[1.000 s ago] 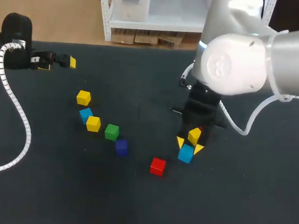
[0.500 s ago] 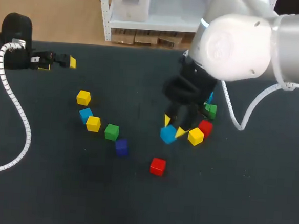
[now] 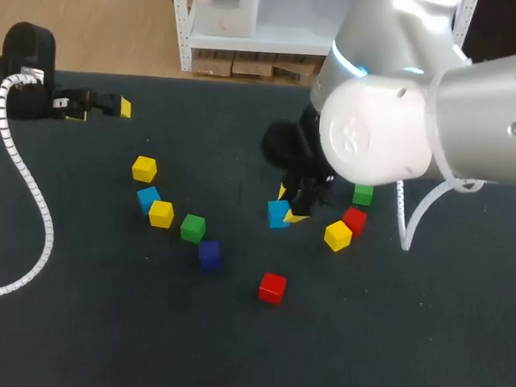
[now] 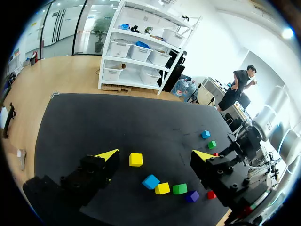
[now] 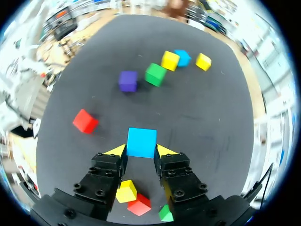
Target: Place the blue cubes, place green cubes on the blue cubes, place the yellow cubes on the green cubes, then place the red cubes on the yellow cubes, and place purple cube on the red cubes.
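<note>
**Head view:** fixed, high and behind the robot, looking steeply down on the desk [image 3: 71, 340]. It has narrower coverage than the wrist views and stands farthest off.

**Left wrist view:** positioned at the desk's far left corner, facing obliquely across the surface past the left claw [image 4: 155, 155], at moderate distance.

**Right wrist view:** faces almost straight down along the right claw [image 5: 141, 151], close to the surface. The blue cube [image 5: 141, 141] between its tips sits large in the near field.

**Overlap:** the purple cube [image 3: 209, 254] and the row of cubes [image 3: 161, 213] beside it appear in all three views. The left wrist view also takes in the right arm [image 4: 263, 125].
</note>
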Controlling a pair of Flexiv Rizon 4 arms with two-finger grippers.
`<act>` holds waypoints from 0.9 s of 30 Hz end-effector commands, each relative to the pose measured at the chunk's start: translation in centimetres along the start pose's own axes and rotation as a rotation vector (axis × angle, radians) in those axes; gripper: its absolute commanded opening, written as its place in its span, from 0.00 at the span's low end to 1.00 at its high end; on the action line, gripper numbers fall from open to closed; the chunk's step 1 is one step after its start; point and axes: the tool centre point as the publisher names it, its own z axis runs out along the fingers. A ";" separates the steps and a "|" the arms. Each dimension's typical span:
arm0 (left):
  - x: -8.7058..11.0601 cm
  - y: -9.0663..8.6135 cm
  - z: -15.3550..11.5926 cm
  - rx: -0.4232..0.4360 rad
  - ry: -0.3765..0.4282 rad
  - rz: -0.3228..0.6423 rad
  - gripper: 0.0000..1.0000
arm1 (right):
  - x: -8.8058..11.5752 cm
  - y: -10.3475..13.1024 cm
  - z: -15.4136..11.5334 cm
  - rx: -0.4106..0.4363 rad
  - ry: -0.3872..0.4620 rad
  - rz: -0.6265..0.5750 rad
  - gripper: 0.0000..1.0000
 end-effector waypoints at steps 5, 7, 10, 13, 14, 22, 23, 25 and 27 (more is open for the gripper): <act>0.0 0.0 0.0 0.000 0.000 0.000 1.00 | -0.1 -1.5 1.2 0.116 0.007 0.320 0.00; 0.0 0.0 0.0 0.000 0.000 0.000 1.00 | -0.2 -2.1 1.7 0.121 0.006 0.334 0.00; 0.0 0.0 0.0 0.000 0.000 0.000 1.00 | -0.3 -2.6 2.2 0.126 0.002 0.339 0.00; 0.0 0.0 0.0 0.000 0.000 0.000 1.00 | -0.3 -3.1 2.6 0.132 0.004 0.333 0.00; 0.0 0.0 0.0 0.000 0.000 0.000 1.00 | -0.3 -3.3 2.7 0.132 0.005 0.328 0.00; 0.0 0.0 0.0 0.000 0.000 0.000 1.00 | -0.7 -4.2 2.7 0.144 0.043 0.225 0.00; 0.0 0.0 0.0 0.000 0.000 0.000 1.00 | -0.6 -4.3 2.7 0.146 0.046 0.222 0.00; 0.0 0.0 0.0 0.000 0.000 0.000 1.00 | -0.6 -4.5 2.6 0.148 0.050 0.211 0.00; 0.0 0.0 0.0 0.000 0.000 0.000 1.00 | -0.5 -4.6 2.6 0.149 0.058 0.202 0.00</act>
